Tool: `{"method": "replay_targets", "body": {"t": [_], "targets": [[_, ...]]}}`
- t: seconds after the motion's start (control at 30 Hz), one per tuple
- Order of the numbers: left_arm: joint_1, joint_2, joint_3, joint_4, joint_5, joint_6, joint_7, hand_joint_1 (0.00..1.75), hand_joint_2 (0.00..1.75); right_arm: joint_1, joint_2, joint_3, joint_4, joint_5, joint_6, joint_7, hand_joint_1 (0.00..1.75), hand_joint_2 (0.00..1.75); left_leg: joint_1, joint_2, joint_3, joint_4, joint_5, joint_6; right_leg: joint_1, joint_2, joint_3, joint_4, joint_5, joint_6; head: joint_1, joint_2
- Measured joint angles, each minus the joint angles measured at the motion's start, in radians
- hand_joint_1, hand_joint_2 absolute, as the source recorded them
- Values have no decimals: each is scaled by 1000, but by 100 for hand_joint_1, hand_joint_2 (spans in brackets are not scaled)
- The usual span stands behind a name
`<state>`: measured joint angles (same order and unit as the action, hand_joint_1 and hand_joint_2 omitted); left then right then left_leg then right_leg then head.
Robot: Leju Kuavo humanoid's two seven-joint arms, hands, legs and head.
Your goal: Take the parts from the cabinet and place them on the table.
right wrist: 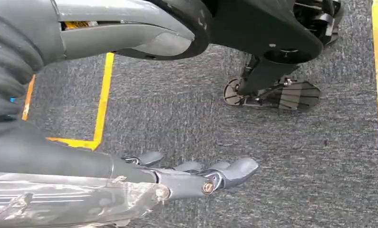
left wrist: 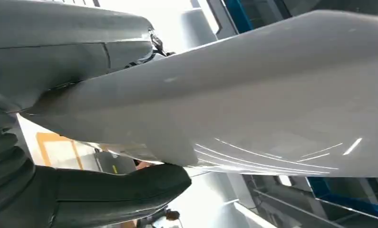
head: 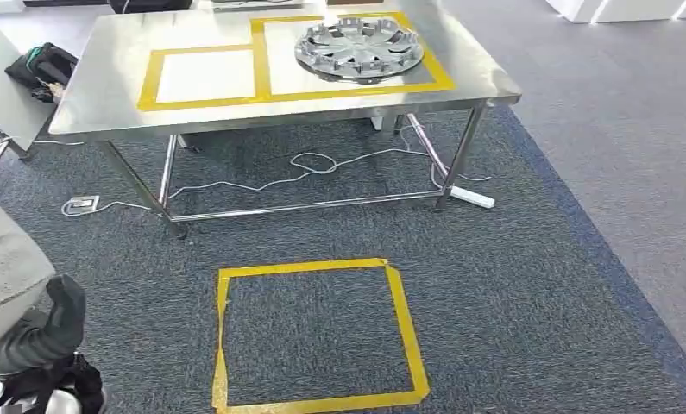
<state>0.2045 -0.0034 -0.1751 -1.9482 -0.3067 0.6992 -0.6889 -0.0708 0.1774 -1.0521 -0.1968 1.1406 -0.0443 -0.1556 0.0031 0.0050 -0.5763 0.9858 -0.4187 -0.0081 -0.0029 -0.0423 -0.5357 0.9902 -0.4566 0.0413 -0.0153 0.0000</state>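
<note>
From up high, a shiny metal desk (head: 106, 95) stands on dark carpet (head: 529, 285). A round silver wheel cover (head: 359, 47) lies flat inside the bigger yellow tape box (head: 443, 78) on the desk. It has many spokes like a flower. A smaller tape box (head: 149, 82) sits beside it, and a yellow tape square (head: 404, 328) is on the carpet.

The left robot hand (left wrist: 115, 190) shows up close in its wrist view. It holds a big, smooth, pale grey part (left wrist: 253, 104), thumb on one face, dark fingers (left wrist: 58, 52) on the other.

The right robot hand (right wrist: 196, 178) hangs over the carpet with its fingers apart, holding nothing.
</note>
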Motion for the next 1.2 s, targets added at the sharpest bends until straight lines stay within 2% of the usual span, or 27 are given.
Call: {"method": "replay_targets", "body": {"t": [0.17, 0.2, 0.23, 0.27, 0.33, 0.37, 0.4, 0.43, 0.47, 0.5, 0.53, 0.57, 0.6, 0.7, 0.73, 0.77, 0.8, 0.87, 0.9, 0.93, 0.97, 1.03, 1.07, 1.1, 1.13, 1.17, 1.2], "targets": [[0, 0, 0, 0, 0, 0, 0, 175, 175, -2, 0, 0, 0, 0, -8, 0, 0, 175, -11, -2, -5, 1, -3, 14, -10, -6, 3, -3, 1, 12, 0, 0], [0, 0, 0, 0, 0, 0, 0, 175, 175, -4, 0, 0, 0, 0, -8, 0, 0, 175, -7, -7, 0, -9, 1, 20, -6, -11, 6, -5, -2, 18, -1, 0], [1, 0, 0, 0, 0, 0, 0, 175, 175, -3, 0, 0, 0, 1, -8, 0, 0, 175, 2, -11, 7, -17, 8, 25, -10, 1, -1, 6, -10, 21, 0, 0], [-1, 0, 0, 0, -2, 0, 0, 175, 175, -4, 0, 0, 0, 0, -8, 0, 0, 175, 6, -15, 8, -17, 8, 29, -7, 20, -18, 46, -40, 21, 5, 0], [0, 0, 1, 0, -2, 0, 0, 175, 175, -3, 0, 0, 0, 0, -9, 0, 0, 175, 7, -26, 7, -17, 8, 31, -10, 39, -101, 222, -124, 24, 10, 0], [0, 0, 2, 0, -3, 0, 0, 175, 175, -1, 0, 0, 0, 0, -8, 0, 0, 175, 7, -34, 6, -17, 8, 31, -11, 39, -141, 301, -152, 27, 11, 0], [2, 0, 2, 0, -3, 0, 0, 175, 175, 2, 0, 0, 0, 0, -8, 0, 0, 175, 7, -45, 6, -17, 8, 30, -12, 39, -160, 331, -152, 28, 10, 0], [2, 0, 2, 0, -3, 0, 0, 175, 175, 3, 0, 0, 0, 0, -8, 0, 0, 175, 9, -55, 7, -16, 8, 29, -14, 39, -155, 315, -129, 29, 10, 0], [2, 0, 2, 0, -3, 0, 0, 175, 175, 3, 0, 0, 0, 0, -8, 1, 0, 175, 11, -67, 8, -16, 8, 24, -16, 41, -130, 257, -90, 31, 10, 0], [2, 0, 2, 0, -3, 0, 0, 175, 175, 3, 0, 0, 0, 0, -8, 0, 0, 175, 16, -81, 9, -14, 7, 16, -20, 51, -82, 155, -36, 33, 10, 0], [1, 0, 2, 0, -3, 0, 0, 175, 175, 2, 0, 0, 0, 0, -8, 0, 0, 175, 20, -91, 10, -10, 4, 8, -27, 75, -34, 61, 5, 38, 11, 0], [1, 0, 2, 0, -3, 0, 0, 175, 175, 3, 0, 0, 0, 0, -8, 1, 0, 175, 16, -99, 6, -5, 2, -2, -33, 127, -13, 18, -12, 44, 12, 0], [1, 0, 2, 0, -4, 0, 0, 175, 175, 2, 1, 0, 1, 0, -7, 1, 0, 175, 16, -108, 0, 1, 2, -8, -31, 119, -15, 14, -11, 28, 11, 0], [5, 0, 1, 0, -5, 0, 0, 175, 175, 1, 1, 0, 1, 0, -6, 2, 0, 175, 24, -135, -7, -10, 14, -30, -22, 92, -10, 26, -10, 3, 12, 0], [6, 0, 1, 0, -6, 0, 0, 175, 175, 0, 1, 0, 1, 0, -8, 2, 0, 175, 25, -109, -8, -3, 8, -32, -26, 79, -8, 20, -7, -8, 11, 0], [3, 0, 1, 0, -6, 0, 0, 175, 175, 0, 1, 0, 1, 0, -8, 2, 0, 175, 17, -53, -23, 30, -14, -34, -25, 69, -7, 20, -8, -15, 2, 0], [0, 0, 1, 0, -6, 0, 0, 175, 175, 1, 1, 0, 1, 0, -8, 2, 0, 175, 17, -32, -57, 95, -51, -36, -22, 59, -8, 20, -9, -20, -1, 0], [1, 0, 0, 0, -6, 0, 0, 175, 175, 5, 1, 0, 1, 0, -8, 3, 0, 175, 17, -21, -138, 258, -121, -37, -16, 32, -9, 20, -11, -25, 0, 0], [1, 0, 0, 1, -6, 0, 0, 175, 175, 6, 1, 0, 1, 0, -8, 4, 0, 175, 17, -21, -165, 309, -133, -37, -14, 24, -10, 20, -12, -27, -1, 0], [2, 0, 0, 1, -6, 0, 0, 175, 175, 5, 1, 0, 1, -1, -8, 4, 0, 175, 17, -21, -164, 307, -118, -36, -12, 15, -9, 20, -12, -27, 0, 0], [2, 0, 0, 1, -6, 0, 0, 175, 175, 3, 1, 0, 1, -2, -7, 4, 0, 175, 16, -21, -141, 263, -83, -32, -11, 10, -8, 20, -13, -27, 0, 0], [2, 0, 0, 1, -6, 0, 0, 175, 175, -1, 1, 0, 1, -5, -7, 3, 0, 175, 12, -13, -51, 99, -2, -21, -10, 3, -3, 20, -15, -24, 0, 0], [2, 0, 0, 1, -6, 0, 0, 175, 175, -2, 1, 0, 1, -5, -7, 3, 0, 175, 8, 7, -10, 26, 7, -14, -9, 2, -1, 20, -17, -20, -1, 0], [0, 0, 0, 1, -6, 0, 0, 175, 175, -2, 1, 0, 1, -5, -7, 3, 0, 175, 4, 10, -2, 3, -4, -12, 0, 3, -5, 27, -21, -13, 0, 0], [2, 0, 0, 1, -6, 0, 0, 175, 175, -1, 1, 0, 1, -5, -7, 3, 0, 175, 7, 9, -4, 2, 2, -12, 1, 1, -7, 25, -21, -11, 5, 0], [3, -1, 0, 1, -6, 0, 0, 175, 175, 0, 0, 0, 1, -6, -7, 2, 0, 175, 7, 8, -4, 1, 2, -20, 2, 2, -16, 23, -22, -33, 2, 0], [4, 0, 1, 1, -6, 0, 0, 175, 175, 0, 0, 0, 1, -7, -7, 1, 0, 175, 5, 7, -3, 1, 2, -18, 2, 0, -13, 21, -22, -38, 4, 0]]}}
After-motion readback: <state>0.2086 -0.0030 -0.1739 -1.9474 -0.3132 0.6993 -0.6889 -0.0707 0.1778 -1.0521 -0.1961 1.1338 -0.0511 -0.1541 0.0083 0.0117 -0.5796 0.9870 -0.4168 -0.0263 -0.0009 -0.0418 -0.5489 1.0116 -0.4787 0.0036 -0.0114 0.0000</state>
